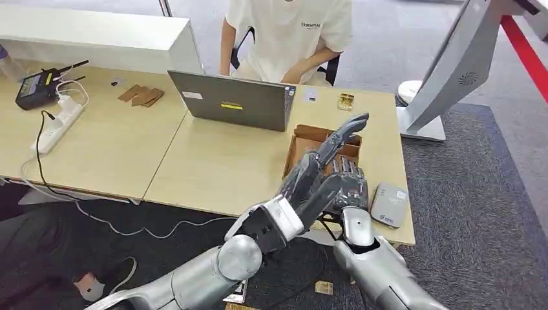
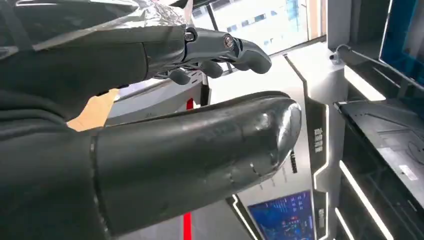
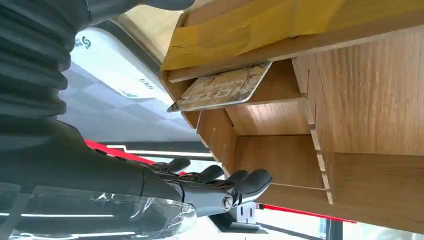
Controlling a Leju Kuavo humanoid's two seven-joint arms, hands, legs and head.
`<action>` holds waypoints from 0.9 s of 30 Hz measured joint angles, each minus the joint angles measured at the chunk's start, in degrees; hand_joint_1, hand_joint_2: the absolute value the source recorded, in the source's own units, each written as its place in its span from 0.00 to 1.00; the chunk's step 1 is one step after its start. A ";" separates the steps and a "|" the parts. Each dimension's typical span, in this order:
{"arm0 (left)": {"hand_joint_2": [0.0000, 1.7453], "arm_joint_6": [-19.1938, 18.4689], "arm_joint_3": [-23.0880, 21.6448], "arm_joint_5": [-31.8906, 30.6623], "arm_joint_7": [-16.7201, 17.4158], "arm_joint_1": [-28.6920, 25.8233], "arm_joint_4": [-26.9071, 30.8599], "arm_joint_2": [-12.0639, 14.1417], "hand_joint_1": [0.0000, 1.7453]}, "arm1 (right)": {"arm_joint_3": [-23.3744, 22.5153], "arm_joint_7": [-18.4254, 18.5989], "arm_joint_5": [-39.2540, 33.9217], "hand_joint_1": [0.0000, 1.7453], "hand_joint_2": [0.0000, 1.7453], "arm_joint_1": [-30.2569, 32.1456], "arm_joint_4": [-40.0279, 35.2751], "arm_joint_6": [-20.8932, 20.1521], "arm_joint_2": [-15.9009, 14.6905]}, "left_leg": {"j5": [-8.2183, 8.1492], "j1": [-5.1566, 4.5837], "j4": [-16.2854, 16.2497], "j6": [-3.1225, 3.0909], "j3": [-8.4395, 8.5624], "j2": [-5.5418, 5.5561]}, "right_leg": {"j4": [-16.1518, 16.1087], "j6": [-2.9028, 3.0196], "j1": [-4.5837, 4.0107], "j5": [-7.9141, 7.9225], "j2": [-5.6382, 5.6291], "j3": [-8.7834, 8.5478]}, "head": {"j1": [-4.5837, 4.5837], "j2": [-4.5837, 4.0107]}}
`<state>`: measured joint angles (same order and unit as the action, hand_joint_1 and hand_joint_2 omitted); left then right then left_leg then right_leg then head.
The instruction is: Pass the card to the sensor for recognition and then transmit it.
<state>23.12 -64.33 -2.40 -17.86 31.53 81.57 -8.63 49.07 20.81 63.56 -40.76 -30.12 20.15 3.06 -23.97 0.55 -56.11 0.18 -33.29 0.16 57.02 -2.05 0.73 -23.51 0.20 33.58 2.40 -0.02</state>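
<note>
Over the wooden card box (image 1: 309, 143) at the table's (image 1: 226, 168) right end, both hands are crowding the same spot. Right hand (image 1: 350, 187) hovers at the box's near rim, fingers spread and holding nothing; the right wrist view puts its fingertips (image 3: 250, 181) just at the box's slotted dividers. The card (image 3: 220, 89) is right there, lying tilted in one compartment, poking out under a yellowish flap, not touched yet. Left hand (image 1: 323, 165) is raised above the box, fingers stretched out straight, empty too, crossing in front of the right one.

Risks, as I read it: those two hands are very near each other, so a reach by the right could clip the left. The card lies at a slant in a narrow slot, and thick fingers may just push it deeper or jam against a divider. A loose pinch could drop it short of the grey card reader (image 1: 389, 204), which sits just beside the box near the table edge.
</note>
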 joint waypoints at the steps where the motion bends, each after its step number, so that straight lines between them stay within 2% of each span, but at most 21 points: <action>1: 0.00 0.00 0.00 0.00 0.00 -0.01 0.00 0.00 0.00 | 0.00 0.00 0.00 0.00 1.00 0.00 0.13 0.02 -0.02 | 0.00 0.00 0.00 0.00 0.00 0.00 | 0.00 0.00 0.00 0.00 0.00 0.00 | 0.00 0.00; 17: 0.00 -0.59 0.00 -0.37 0.02 -0.20 -0.13 -0.31 0.00 | -0.02 -0.02 -0.50 0.00 1.00 0.00 1.36 0.33 -0.02 | 0.00 0.00 0.00 0.00 0.00 0.00 | 0.00 0.00 0.00 0.00 0.00 0.00 | 0.00 0.00; 18: 0.00 -0.61 0.00 -0.39 0.02 -0.20 -0.15 -0.31 0.00 | -0.04 -0.13 -0.50 0.34 1.00 0.00 1.46 0.44 -0.02 | 0.00 0.00 0.00 0.00 0.00 0.00 | 0.00 0.00 0.00 0.00 0.00 0.00 | 0.00 0.00; 19: 0.00 -0.66 0.00 -0.42 0.02 -0.20 -0.17 -0.31 0.00 | -0.04 -0.28 -0.50 0.54 1.00 0.00 1.53 0.50 -0.02 | 0.00 0.00 0.00 0.00 0.00 0.00 | 0.00 0.00 0.00 0.00 0.00 0.00 | 0.00 0.00; 20: 0.00 -0.68 0.00 -0.42 0.02 -0.19 -0.22 -0.31 0.00 | -0.04 -0.33 -0.50 0.93 1.00 0.00 1.57 0.55 -0.02 | 0.00 0.00 0.00 0.00 0.00 0.00 | 0.00 0.00 0.00 0.00 0.00 0.00 | 0.00 0.00; 21: 0.00 -0.68 -0.02 -0.42 0.02 -0.19 -0.35 -0.31 0.00 | -0.04 -0.35 -0.50 0.99 1.00 0.00 1.62 0.61 -0.02 | 0.00 0.00 0.00 0.00 0.00 0.00 | 0.00 0.00 0.00 0.00 0.00 0.00 | 0.00 0.00; 27: 0.00 -1.14 0.00 -0.42 0.02 -0.24 -0.44 -0.48 0.00 | -0.13 -0.52 -0.87 1.00 1.00 -0.03 1.84 0.68 0.00 | 0.00 0.00 0.00 0.00 0.00 0.00 | 0.00 0.00 0.00 0.00 0.00 -0.01 | 0.00 0.00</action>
<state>21.99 -64.32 -2.82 -17.84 31.29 81.13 -9.11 48.94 20.28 62.69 -40.79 -28.28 20.83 3.06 -23.97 0.55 -56.11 0.18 -33.29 0.16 57.02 -2.05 0.73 -23.51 0.20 33.57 2.40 -0.02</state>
